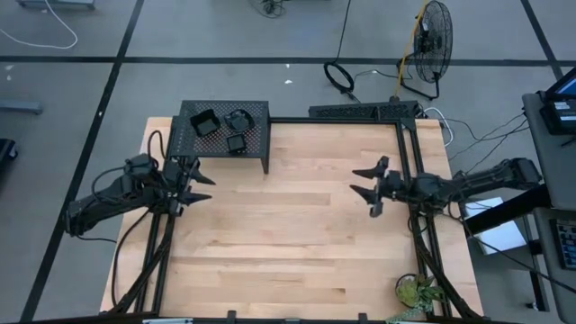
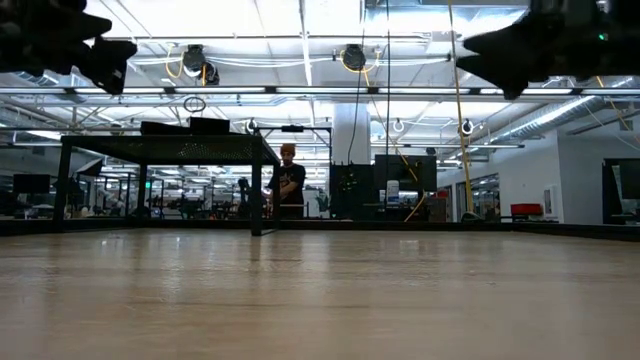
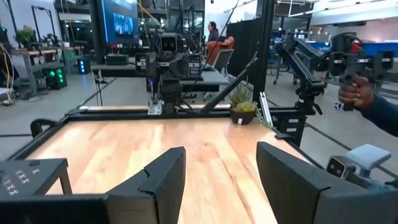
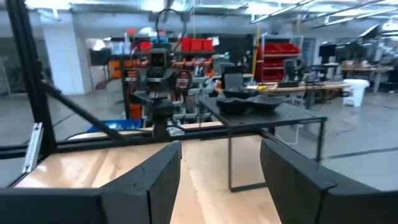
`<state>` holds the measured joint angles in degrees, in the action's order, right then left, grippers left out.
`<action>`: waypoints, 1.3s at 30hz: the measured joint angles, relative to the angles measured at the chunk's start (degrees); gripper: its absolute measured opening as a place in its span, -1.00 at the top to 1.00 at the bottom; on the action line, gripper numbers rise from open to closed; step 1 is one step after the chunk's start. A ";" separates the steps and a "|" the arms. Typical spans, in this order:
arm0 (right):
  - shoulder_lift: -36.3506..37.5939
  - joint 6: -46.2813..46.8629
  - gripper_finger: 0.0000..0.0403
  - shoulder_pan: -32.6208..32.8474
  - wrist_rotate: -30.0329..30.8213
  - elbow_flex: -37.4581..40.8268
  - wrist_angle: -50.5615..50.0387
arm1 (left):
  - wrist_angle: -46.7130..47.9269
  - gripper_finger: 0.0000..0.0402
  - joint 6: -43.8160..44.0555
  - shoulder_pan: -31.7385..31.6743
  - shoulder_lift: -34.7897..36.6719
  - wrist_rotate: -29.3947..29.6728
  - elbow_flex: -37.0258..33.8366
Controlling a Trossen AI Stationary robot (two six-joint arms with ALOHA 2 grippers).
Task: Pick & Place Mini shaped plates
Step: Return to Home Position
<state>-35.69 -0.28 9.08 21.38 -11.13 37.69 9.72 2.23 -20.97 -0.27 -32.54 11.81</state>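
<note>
Left gripper (image 1: 210,188), right gripper (image 1: 353,180) hover level (spread).

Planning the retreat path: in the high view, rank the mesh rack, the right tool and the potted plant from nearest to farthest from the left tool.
From the left tool:
1. Mesh rack, close beside it, on the left side.
2. Right tool, across the table.
3. Potted plant, at the table corner beyond the right arm.

Text check | I can read no lettering, label, brand or number in any view | blue screen (image 3: 121,18): content too blurred for me to read | dark panel (image 3: 28,177): small white marks, not legible
</note>
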 joint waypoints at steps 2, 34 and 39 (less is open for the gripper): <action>4.18 -0.09 -0.03 0.17 1.22 2.82 -0.20 | 0.87 0.01 -0.17 -0.02 0.02 -0.01 0.00; 19.74 -4.11 -0.03 3.08 1.60 10.24 -12.50 | -12.31 0.01 -2.24 4.98 -0.83 22.98 -10.93; 19.75 -4.92 -0.03 3.05 2.35 10.26 -11.09 | -11.43 0.01 -0.58 8.87 -0.83 33.83 -10.91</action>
<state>-15.94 -5.20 12.13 23.73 -0.86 26.60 -1.72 1.66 -12.10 -1.10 1.29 0.91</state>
